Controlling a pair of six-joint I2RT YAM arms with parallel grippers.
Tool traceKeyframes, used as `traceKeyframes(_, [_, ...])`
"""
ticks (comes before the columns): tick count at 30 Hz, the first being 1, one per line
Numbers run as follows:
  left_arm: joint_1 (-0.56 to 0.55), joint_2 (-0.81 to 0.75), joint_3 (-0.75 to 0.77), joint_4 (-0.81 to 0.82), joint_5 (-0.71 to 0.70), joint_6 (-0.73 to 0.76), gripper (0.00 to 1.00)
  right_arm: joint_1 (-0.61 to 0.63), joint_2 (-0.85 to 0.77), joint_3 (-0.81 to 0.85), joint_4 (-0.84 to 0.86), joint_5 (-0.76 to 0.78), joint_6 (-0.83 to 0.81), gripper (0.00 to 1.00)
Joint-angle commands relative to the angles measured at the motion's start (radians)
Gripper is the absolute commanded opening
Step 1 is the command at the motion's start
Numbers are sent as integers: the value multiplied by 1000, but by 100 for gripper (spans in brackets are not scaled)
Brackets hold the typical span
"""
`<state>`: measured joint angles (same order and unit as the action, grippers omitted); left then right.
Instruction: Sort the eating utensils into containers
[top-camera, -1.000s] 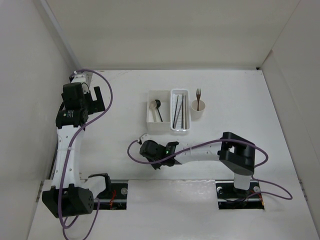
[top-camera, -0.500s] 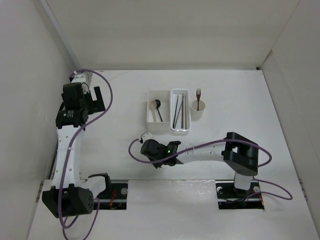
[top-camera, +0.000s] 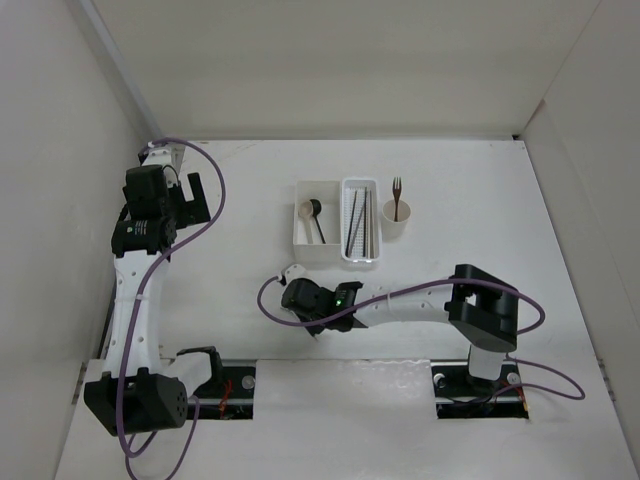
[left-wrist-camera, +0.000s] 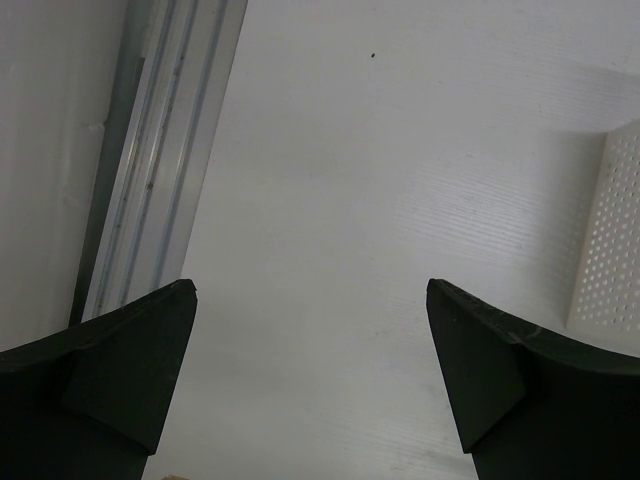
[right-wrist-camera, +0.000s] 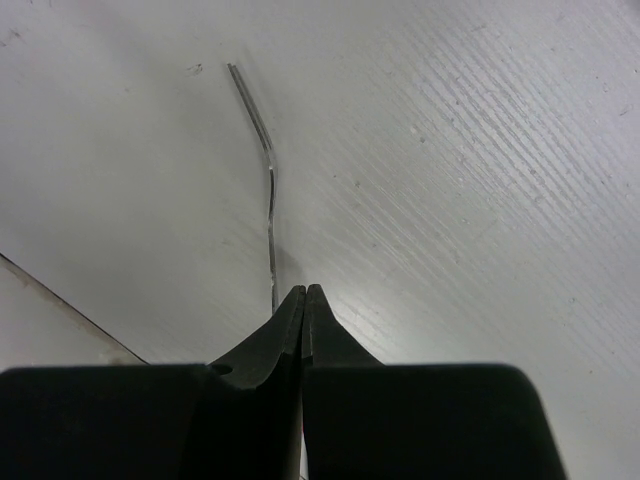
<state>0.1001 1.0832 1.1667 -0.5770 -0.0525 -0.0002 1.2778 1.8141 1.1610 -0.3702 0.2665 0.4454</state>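
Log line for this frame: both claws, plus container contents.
right claw: shut, empty | left claw: open, empty | box: spoons | tray: chopsticks | cup: brown fork

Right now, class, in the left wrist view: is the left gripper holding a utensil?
No: the left gripper is open, with only bare table showing between its jaws.

Top external: high, looking straight down; arm bases (top-camera: 140, 400) at 6 o'clock, back wall (top-camera: 330, 70) at 12. Left wrist: high over the table (left-wrist-camera: 330, 200), with a corner of the perforated tray (left-wrist-camera: 612, 235) at 3 o'clock, also seen from overhead. Right wrist: very close to the table, facing 12 along the small silver fork (right-wrist-camera: 268, 190).
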Motion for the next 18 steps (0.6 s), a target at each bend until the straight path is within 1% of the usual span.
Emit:
traceKeyframes(1, [6,-17,5,23,11,9,100,6,-29,2,5,11,3,0])
traceKeyframes(6, [6,-17,5,23,11,9,100,6,-18,22,5,-1,-16,0])
traceKeyframes(7, [6,-17,5,23,11,9,100,6,-9,34,5,-1,-16,4])
traceKeyframes(9, [6,-17,5,23,11,9,100,6,-9,43,-6,-1,-28,17])
traceKeyframes(10, [6,-17,5,23,11,9,100,6,-9,57,-16,-1,-37,25])
traceKeyframes(12, [6,-17,5,23,11,9,100,6,-9,69,-16,-10,-48,32])
traceKeyframes(15, [6,-17,5,23,11,9,100,6,-9,78,-16,-21,-66,34])
traceKeyframes(17, [6,-17,5,23,11,9,100,6,-9,78,-4,-49,-77,35])
traceKeyframes(18, [6,-17,5,23,11,9,100,6,16,78,-4,-61,-88,35])
